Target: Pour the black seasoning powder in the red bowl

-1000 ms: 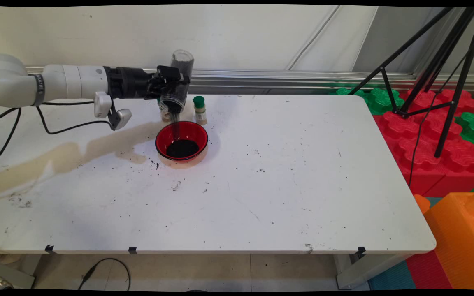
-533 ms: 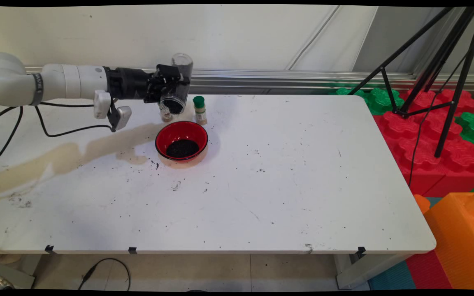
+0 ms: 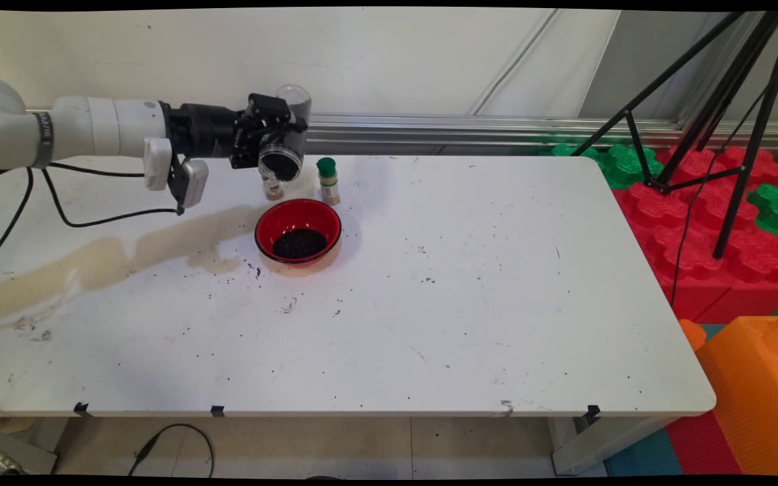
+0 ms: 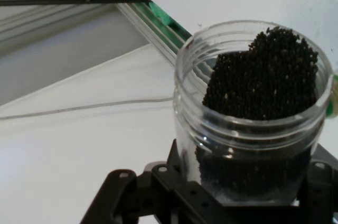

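A white robot arm is seen reaching in from the left, level above the far part of a white surface. A clear plastic jar is gripped in its black claw, the fingers being closed on the jar's sides. The jar is held tilted, with its open threaded mouth turned down and toward the near side, and it is raised in the air above the far rim of a red bowl. In the hand view the jar is shown close up: a wide, ridged, lidless mouth, transparent walls, and a filling of tiny black round grains heaped against one side. The claw's linkage is seen clasped about the jar's lower part.

A dark heap of the same black grains is contained in the red bowl, which is set on the surface. Just behind the bowl a small bottle with a green cap is stood upright, and a second small bottle is partly hidden beneath the jar. Black grains are scattered on the surface near the bowl. A black tripod is stood at the right, over red and green blocks.
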`<state>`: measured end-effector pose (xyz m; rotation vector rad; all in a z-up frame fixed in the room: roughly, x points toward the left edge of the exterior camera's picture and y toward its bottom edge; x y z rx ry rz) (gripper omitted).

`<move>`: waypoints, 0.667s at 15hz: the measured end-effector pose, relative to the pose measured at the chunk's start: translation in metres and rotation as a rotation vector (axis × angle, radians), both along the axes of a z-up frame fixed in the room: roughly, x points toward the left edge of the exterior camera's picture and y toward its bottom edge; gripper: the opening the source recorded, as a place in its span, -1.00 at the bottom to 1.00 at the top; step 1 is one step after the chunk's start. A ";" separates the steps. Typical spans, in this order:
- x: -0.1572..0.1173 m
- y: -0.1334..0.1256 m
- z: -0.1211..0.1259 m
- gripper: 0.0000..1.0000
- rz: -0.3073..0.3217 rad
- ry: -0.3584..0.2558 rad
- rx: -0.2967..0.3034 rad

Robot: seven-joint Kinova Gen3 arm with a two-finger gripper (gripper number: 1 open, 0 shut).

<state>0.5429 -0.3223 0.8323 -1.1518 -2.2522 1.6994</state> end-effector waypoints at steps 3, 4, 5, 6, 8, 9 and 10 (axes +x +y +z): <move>-0.004 0.007 0.011 -1.00 0.019 0.050 0.029; -0.006 0.010 0.015 -1.00 0.024 0.067 0.040; -0.008 0.013 0.019 -1.00 0.028 0.083 0.051; -0.011 0.016 0.022 -1.00 0.030 0.097 0.060; -0.017 0.022 0.030 -1.00 0.034 0.130 0.085; -0.021 0.025 0.033 -1.00 0.034 0.144 0.098; -0.023 0.027 0.035 -1.00 0.034 0.153 0.107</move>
